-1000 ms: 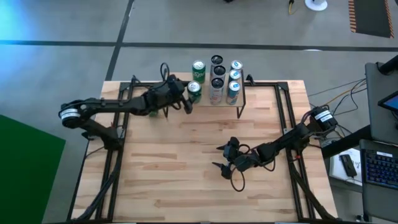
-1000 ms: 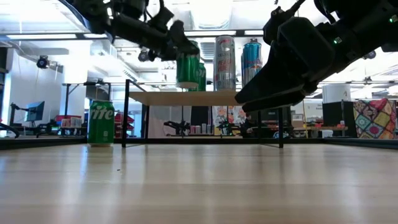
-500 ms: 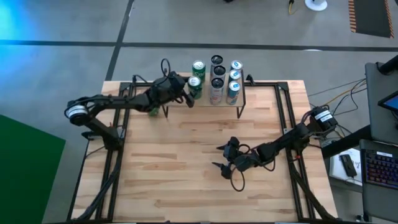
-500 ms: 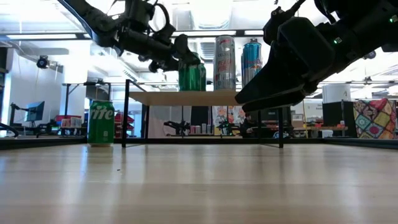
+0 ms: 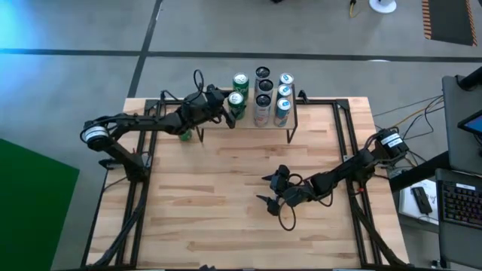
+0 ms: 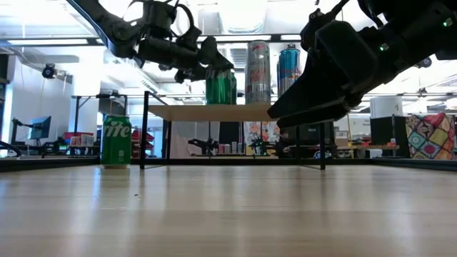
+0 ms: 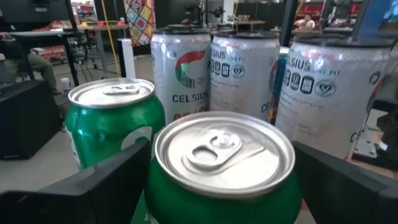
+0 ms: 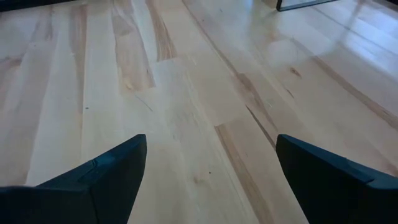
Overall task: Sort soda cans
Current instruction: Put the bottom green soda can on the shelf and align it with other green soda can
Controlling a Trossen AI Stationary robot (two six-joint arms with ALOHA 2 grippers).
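From above, my left gripper [image 5: 228, 113] reaches the raised shelf [image 5: 292, 120] at the table's far edge, fingers spread either side of a green can [image 5: 235, 102] standing among the sorted cans. At table height, another green can [image 6: 116, 141] stands alone on the table [image 6: 228, 214]. My right gripper [image 5: 273, 194] hovers mid-table, fingers apart and empty
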